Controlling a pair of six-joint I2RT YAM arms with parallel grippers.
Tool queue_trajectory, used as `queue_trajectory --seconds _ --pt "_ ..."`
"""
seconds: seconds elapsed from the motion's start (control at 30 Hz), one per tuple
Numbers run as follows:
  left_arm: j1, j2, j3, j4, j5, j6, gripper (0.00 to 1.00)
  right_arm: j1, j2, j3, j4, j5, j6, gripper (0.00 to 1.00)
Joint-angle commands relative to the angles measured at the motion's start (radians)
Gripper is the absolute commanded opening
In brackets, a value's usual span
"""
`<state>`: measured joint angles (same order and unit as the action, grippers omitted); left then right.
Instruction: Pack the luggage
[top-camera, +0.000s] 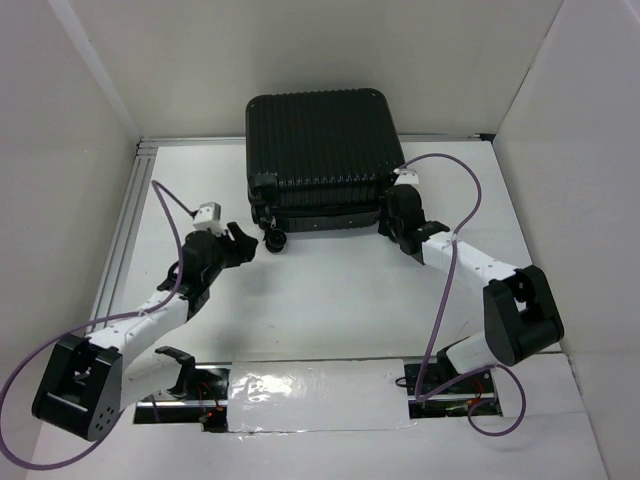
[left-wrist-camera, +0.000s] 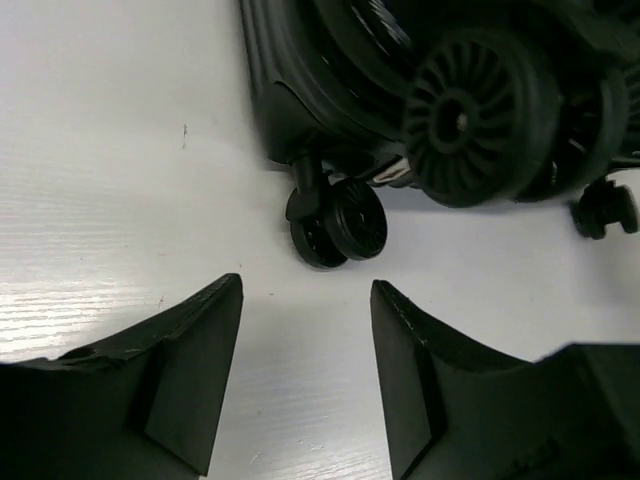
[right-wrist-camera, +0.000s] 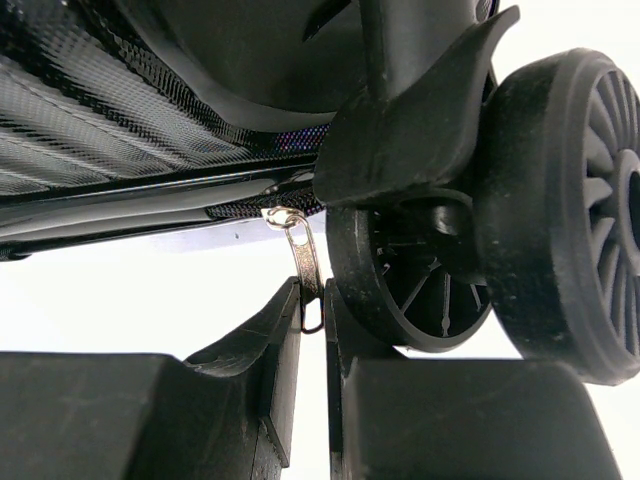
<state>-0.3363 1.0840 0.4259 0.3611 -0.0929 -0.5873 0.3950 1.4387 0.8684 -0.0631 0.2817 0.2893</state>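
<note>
One luggage (top-camera: 320, 150), two arms, two grippers; one zipper pull (right-wrist-camera: 301, 250) in sight. The case lies flat at the far middle of the table (top-camera: 330, 300), ribbed shell up, its back edge at the rear wall and its wheeled edge facing the arm bases. White walls close the left, right and rear sides. A broad band of bare tabletop runs between the case's near edge and the bases, with narrower strips to either side of the case. Left gripper (left-wrist-camera: 305, 290): fingers well apart, gripping nothing, low over the table just short of the case's near-left corner. A small twin caster (left-wrist-camera: 340, 228) stands straight ahead of the gap, apart from both fingers, and at least two larger wheels show beyond it. Right gripper (right-wrist-camera: 314, 300): at the near-right corner, tucked under the shell edge, fingers drawn nearly together and pinching the lower end of the metal pull that hangs from the zipper seam. Two wheels sit just beside its right finger, the nearer one touching or nearly so; cannot tell which.
</note>
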Motion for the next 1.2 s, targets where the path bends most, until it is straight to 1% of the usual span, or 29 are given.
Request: queue_trajectory --seconds 0.0,0.03,0.07,0.1,0.13,0.17,0.23,0.33,0.5,0.6,0.67,0.73,0.8,0.83,0.93,1.17 --pt "0.100 -0.024 -0.032 0.149 0.181 -0.104 0.66 0.001 -0.009 0.020 -0.020 0.030 -0.016 0.00" --pt "0.127 -0.024 -0.032 0.169 0.221 -0.147 0.66 0.001 -0.009 0.020 -0.020 0.030 -0.016 0.00" --pt "0.179 -0.015 -0.032 0.186 0.266 -0.166 0.66 0.001 -0.009 0.020 -0.020 0.030 -0.016 0.00" --pt "0.201 -0.003 -0.032 0.203 0.365 -0.180 0.66 0.001 0.000 0.029 -0.020 0.030 -0.016 0.00" --pt "0.236 0.038 -0.016 0.231 0.422 -0.199 0.66 0.001 0.000 0.029 -0.020 0.030 -0.016 0.00" --pt "0.249 0.065 0.028 0.231 0.514 -0.200 0.66 0.001 0.000 0.029 -0.020 0.021 -0.016 0.00" --pt "0.263 0.138 0.075 0.204 0.580 -0.213 0.66 0.001 0.009 0.040 -0.020 0.020 -0.016 0.00" --pt "0.263 0.186 0.135 0.194 0.666 -0.226 0.65 0.001 0.009 0.040 -0.020 0.020 -0.026 0.00" --pt "0.263 0.260 0.175 0.185 0.711 -0.235 0.65 -0.008 0.019 0.040 -0.020 0.011 -0.026 0.00" --pt "0.254 0.300 0.195 0.217 0.736 -0.235 0.64 -0.008 0.028 0.049 -0.020 0.011 -0.026 0.00" --pt "0.253 0.316 0.211 0.217 0.736 -0.226 0.64 -0.008 0.028 0.049 -0.020 0.011 -0.026 0.00" --pt "0.244 0.343 0.231 0.161 0.714 -0.207 0.64 -0.008 0.037 0.049 -0.020 0.011 -0.026 0.00" --pt "0.244 0.362 0.240 0.151 0.704 -0.192 0.62 -0.008 0.037 0.049 -0.029 0.011 -0.026 0.00" --pt "0.244 0.378 0.240 0.151 0.703 -0.192 0.62 -0.008 0.037 0.058 -0.029 0.011 -0.035 0.00" --pt "0.253 0.401 0.211 0.222 0.726 -0.201 0.61 -0.008 0.046 0.058 -0.029 0.011 -0.035 0.00" --pt "0.289 0.412 0.177 0.211 0.726 -0.201 0.61 -0.008 0.055 0.067 -0.029 0.020 -0.035 0.00"
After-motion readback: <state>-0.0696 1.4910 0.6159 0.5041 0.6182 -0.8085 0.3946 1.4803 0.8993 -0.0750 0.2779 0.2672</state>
